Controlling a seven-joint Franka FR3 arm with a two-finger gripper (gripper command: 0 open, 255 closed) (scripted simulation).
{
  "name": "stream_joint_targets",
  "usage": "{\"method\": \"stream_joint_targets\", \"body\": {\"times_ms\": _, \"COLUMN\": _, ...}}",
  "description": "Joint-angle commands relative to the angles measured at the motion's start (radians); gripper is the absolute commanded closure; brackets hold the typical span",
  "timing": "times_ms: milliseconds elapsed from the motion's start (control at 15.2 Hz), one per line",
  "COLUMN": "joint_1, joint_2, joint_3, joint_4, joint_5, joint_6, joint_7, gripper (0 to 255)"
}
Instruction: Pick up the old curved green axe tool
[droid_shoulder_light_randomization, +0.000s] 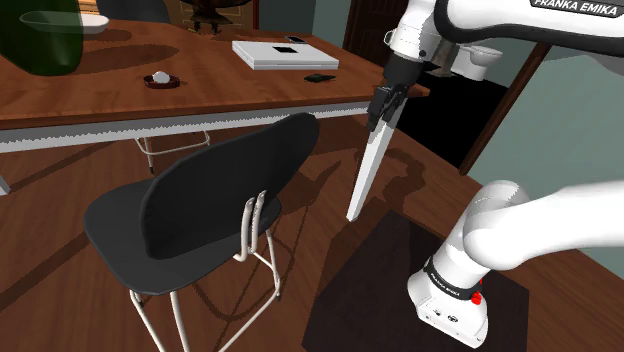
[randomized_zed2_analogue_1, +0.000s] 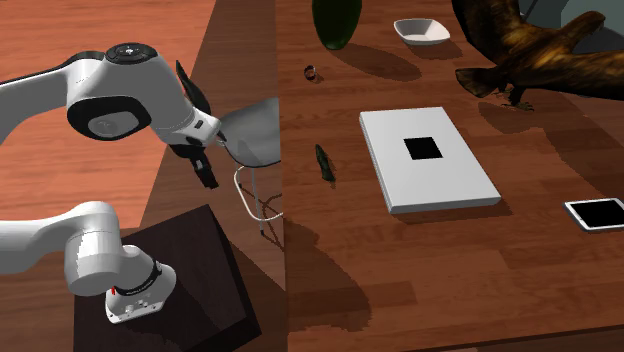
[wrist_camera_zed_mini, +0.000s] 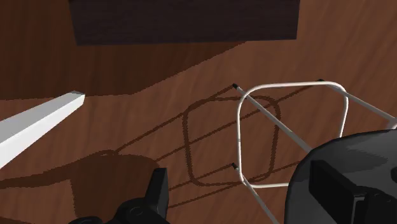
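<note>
**Risk at the table's edge**

The gripper (droid_shoulder_light_randomization: 381, 110) hangs beside the table (droid_shoulder_light_randomization: 200, 95), above the black chair (droid_shoulder_light_randomization: 200, 200), its fingers apart and empty. The dark green axe (randomized_zed2_analogue_1: 323, 162) lies flat on the table, mid-frame in the second exterior view, left of the white box (randomized_zed2_analogue_1: 450, 180). A direct reach may strike the edge; the thin tool may slip.

The dark green rounded vessel (droid_shoulder_light_randomization: 50, 45) is cut by the shoulder view's top edge. On the brown wooden table (randomized_zed2_analogue_1: 400, 270) we cannot make out details of the small curved green axe (randomized_zed2_analogue_1: 323, 162).
</note>
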Motion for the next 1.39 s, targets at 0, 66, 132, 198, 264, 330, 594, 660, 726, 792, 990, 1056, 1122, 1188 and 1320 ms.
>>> {"method": "stream_joint_targets", "body": {"times_ms": 0, "joint_1": 0.000, "joint_2": 0.000, "joint_3": 0.000, "joint_4": 0.000, "joint_5": 0.000, "joint_6": 0.000, "joint_7": 0.000, "gripper": 0}}
{"method": "stream_joint_targets", "body": {"times_ms": 66, "joint_1": 0.008, "joint_2": 0.032, "joint_3": -0.027, "joint_4": 0.029, "joint_5": -0.020, "joint_6": -0.006, "joint_7": -0.063, "gripper": 0}}
{"method": "stream_joint_targets", "body": {"times_ms": 132, "joint_1": 0.018, "joint_2": 0.066, "joint_3": -0.054, "joint_4": 0.060, "joint_5": -0.039, "joint_6": -0.011, "joint_7": -0.125, "gripper": 0}}
{"method": "stream_joint_targets", "body": {"times_ms": 198, "joint_1": 0.028, "joint_2": 0.102, "joint_3": -0.079, "joint_4": 0.093, "joint_5": -0.057, "joint_6": -0.017, "joint_7": -0.187, "gripper": 0}}
{"method": "stream_joint_targets", "body": {"times_ms": 264, "joint_1": 0.038, "joint_2": 0.139, "joint_3": -0.103, "joint_4": 0.128, "joint_5": -0.073, "joint_6": -0.023, "joint_7": -0.249, "gripper": 0}}
{"method": "stream_joint_targets", "body": {"times_ms": 330, "joint_1": 0.050, "joint_2": 0.177, "joint_3": -0.126, "joint_4": 0.165, "joint_5": -0.087, "joint_6": -0.030, "joint_7": -0.310, "gripper": 0}}
{"method": "stream_joint_targets", "body": {"times_ms": 594, "joint_1": 0.095, "joint_2": 0.339, "joint_3": -0.206, "joint_4": 0.330, "joint_5": -0.126, "joint_6": -0.058, "joint_7": -0.554, "gripper": 0}}
{"method": "stream_joint_targets", "body": {"times_ms": 660, "joint_1": 0.106, "joint_2": 0.381, "joint_3": -0.223, "joint_4": 0.375, "joint_5": -0.131, "joint_6": -0.066, "joint_7": -0.615, "gripper": 0}}
{"method": "stream_joint_targets", "body": {"times_ms": 726, "joint_1": 0.116, "joint_2": 0.425, "joint_3": -0.239, "joint_4": 0.421, "joint_5": -0.134, "joint_6": -0.075, "joint_7": -0.676, "gripper": 0}}
{"method": "stream_joint_targets", "body": {"times_ms": 792, "joint_1": 0.125, "joint_2": 0.469, "joint_3": -0.253, "joint_4": 0.470, "joint_5": -0.136, "joint_6": -0.085, "joint_7": -0.737, "gripper": 0}}
{"method": "stream_joint_targets", "body": {"times_ms": 990, "joint_1": 0.148, "joint_2": 0.606, "joint_3": -0.290, "joint_4": 0.624, "joint_5": -0.133, "joint_6": -0.117, "joint_7": -0.917, "gripper": 0}}
{"method": "stream_joint_targets", "body": {"times_ms": 1056, "joint_1": 0.153, "joint_2": 0.653, "joint_3": -0.298, "joint_4": 0.679, "joint_5": -0.129, "joint_6": -0.130, "joint_7": -0.977, "gripper": 0}}
{"method": "stream_joint_targets", "body": {"times_ms": 1122, "joint_1": 0.157, "joint_2": 0.701, "joint_3": -0.306, "joint_4": 0.735, "joint_5": -0.125, "joint_6": -0.144, "joint_7": -1.035, "gripper": 0}}
{"method": "stream_joint_targets", "body": {"times_ms": 1188, "joint_1": 0.159, "joint_2": 0.749, "joint_3": -0.312, "joint_4": 0.793, "joint_5": -0.119, "joint_6": -0.158, "joint_7": -1.094, "gripper": 0}}
{"method": "stream_joint_targets", "body": {"times_ms": 1320, "joint_1": 0.158, "joint_2": 0.848, "joint_3": -0.317, "joint_4": 0.917, "joint_5": -0.106, "joint_6": -0.191, "joint_7": -1.207, "gripper": 0}}
